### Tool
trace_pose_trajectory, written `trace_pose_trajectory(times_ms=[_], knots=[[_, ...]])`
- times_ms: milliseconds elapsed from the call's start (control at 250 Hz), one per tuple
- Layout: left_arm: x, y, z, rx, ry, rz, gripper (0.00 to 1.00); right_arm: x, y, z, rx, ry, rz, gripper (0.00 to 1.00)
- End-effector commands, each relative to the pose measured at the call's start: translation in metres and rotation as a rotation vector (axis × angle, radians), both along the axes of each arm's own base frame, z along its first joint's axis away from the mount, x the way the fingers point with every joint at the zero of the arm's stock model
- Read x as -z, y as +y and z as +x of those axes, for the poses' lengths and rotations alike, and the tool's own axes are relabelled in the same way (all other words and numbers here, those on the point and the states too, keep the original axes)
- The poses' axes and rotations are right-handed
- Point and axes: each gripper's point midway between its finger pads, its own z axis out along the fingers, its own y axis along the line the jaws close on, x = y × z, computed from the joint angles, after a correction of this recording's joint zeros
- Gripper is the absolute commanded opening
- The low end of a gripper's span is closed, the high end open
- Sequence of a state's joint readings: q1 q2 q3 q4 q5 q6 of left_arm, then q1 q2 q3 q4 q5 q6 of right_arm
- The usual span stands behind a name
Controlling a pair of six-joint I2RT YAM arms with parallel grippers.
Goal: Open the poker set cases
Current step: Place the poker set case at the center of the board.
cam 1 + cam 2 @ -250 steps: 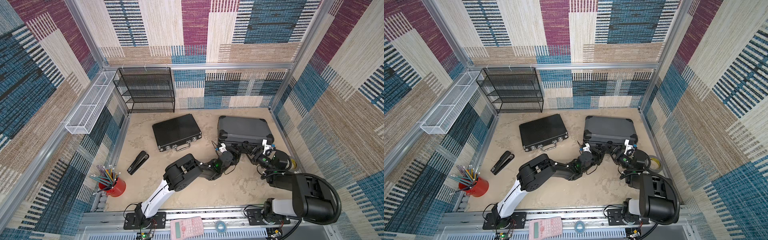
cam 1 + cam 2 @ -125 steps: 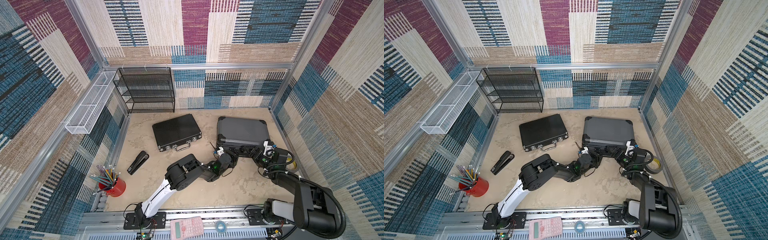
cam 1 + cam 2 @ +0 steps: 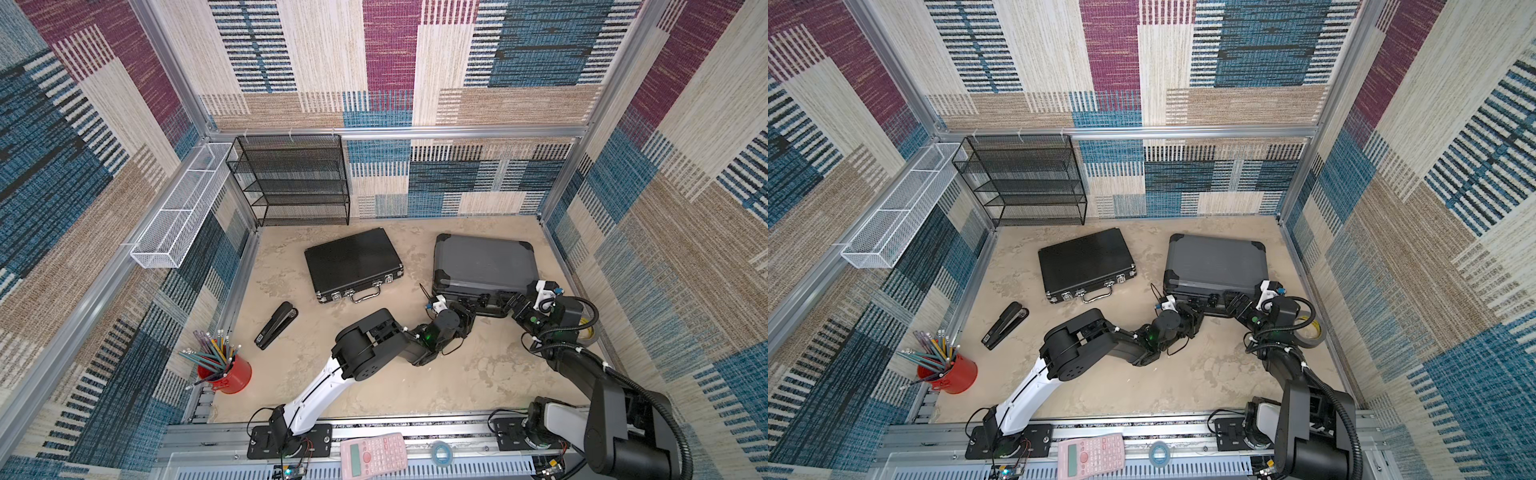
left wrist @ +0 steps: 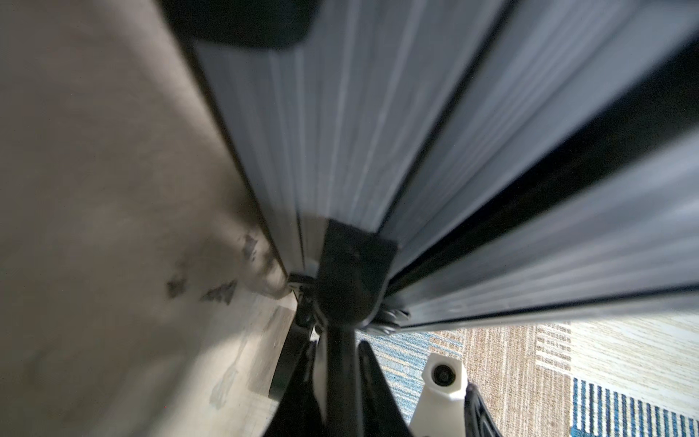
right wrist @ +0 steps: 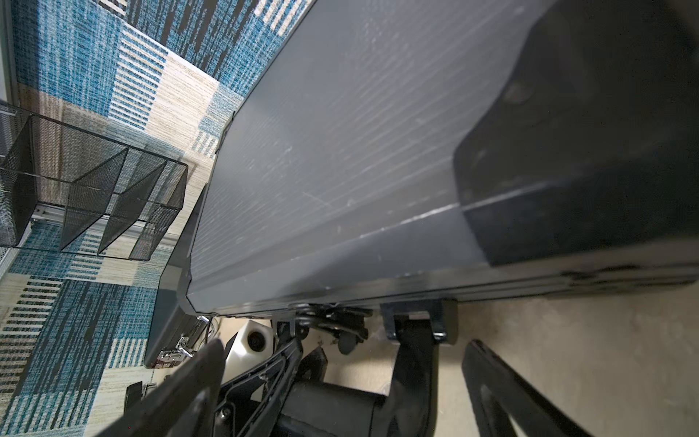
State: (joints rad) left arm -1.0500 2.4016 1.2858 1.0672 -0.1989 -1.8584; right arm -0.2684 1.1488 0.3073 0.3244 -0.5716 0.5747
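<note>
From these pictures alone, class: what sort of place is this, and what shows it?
Probably a robot test cell dressed as an office desk: two arms mounted on a rail, fabric-covered walls on a metal frame, and a stapler, pencil cup and mesh shelf.

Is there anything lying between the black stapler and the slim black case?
Nothing: only bare beige tabletop separates the stapler from the slim black case, as both top views show.

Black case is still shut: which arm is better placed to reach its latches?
Left. The black case lies on that arm's side, and the left gripper, shut at the grey case's front, is nearer. The right gripper, open at the handle, would cross the left arm.
</note>
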Motion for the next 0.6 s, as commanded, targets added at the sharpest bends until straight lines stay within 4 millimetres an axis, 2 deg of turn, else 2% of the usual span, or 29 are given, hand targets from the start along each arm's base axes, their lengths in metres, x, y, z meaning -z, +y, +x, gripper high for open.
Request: trace_pose_trajectory(times_ms=[0, 176, 376, 596], knots=[[-0.009, -0.003, -0.002, 0.015, 0.042, -0.088, 0.14, -0.005, -0.004, 0.002, 0.006, -0.032, -0.029, 0.99], [-0.006, -0.006, -0.006, 0.04, 0.062, -0.087, 0.25, -0.007, -0.009, 0.003, 0.016, -0.04, -0.042, 0.99], [0.003, -0.014, -0.014, 0.1, 0.105, -0.061, 0.42, -0.008, -0.012, 0.004, 0.023, -0.045, -0.055, 0.99], [0.013, -0.013, -0.023, 0.134, 0.138, -0.038, 0.53, -0.006, -0.017, 0.004, 0.04, -0.04, -0.065, 0.99]])
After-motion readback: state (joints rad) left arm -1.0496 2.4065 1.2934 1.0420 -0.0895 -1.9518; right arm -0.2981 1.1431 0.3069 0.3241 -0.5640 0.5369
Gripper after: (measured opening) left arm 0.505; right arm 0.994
